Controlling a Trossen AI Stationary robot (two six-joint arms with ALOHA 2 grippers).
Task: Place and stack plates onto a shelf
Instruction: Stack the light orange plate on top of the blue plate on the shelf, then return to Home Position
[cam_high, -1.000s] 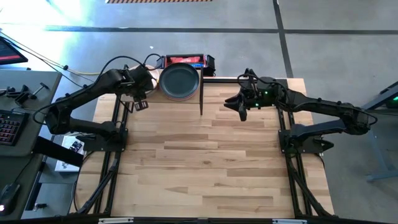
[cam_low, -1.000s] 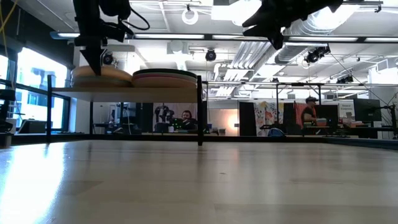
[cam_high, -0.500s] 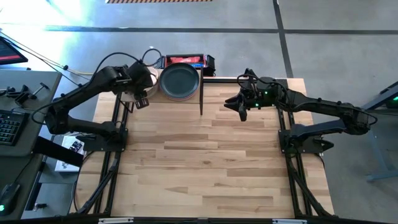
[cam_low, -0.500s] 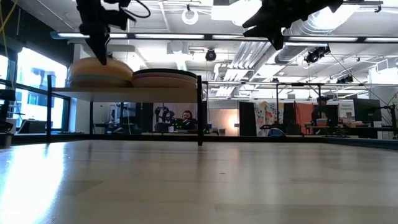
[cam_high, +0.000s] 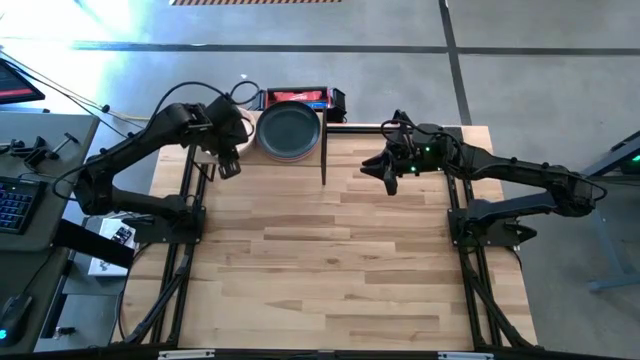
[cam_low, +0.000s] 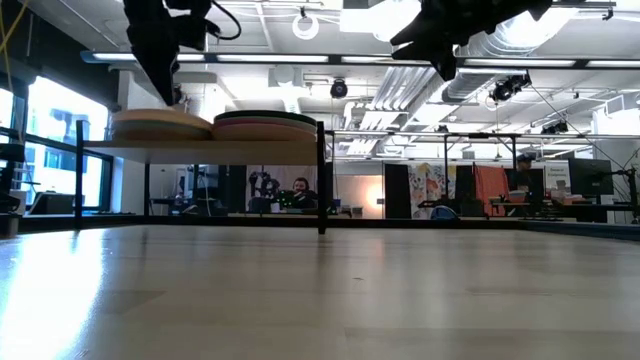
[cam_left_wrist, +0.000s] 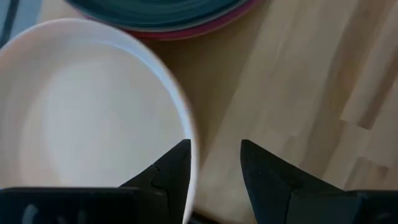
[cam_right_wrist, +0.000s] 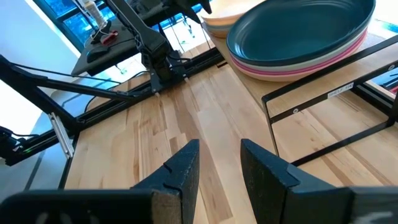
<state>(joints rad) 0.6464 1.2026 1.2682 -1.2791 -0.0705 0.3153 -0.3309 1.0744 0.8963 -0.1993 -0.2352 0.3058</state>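
The left gripper hangs over the near edge of the left stack, with its fingers apart and nothing between them. In the left wrist view they stand just beside the rim of the top plate, a pale off-white one, and do not clasp it. This plate lies flat on the shelf, touching or almost touching the right stack, which has a dark green plate on top with pink and pale ones under it.

The right gripper waits in the air, well apart from the shelf, also released and empty.

No plate shows on the table, so I judge the stacking is nearly done or done.

The plates look stiff and matte, so probably not slippery, and they may chip if they are dropped. They are shallow, so the only good place to take hold is the thin rim, with one finger over and one under it. A stack should be heavy and could slide if it is pushed from the side.
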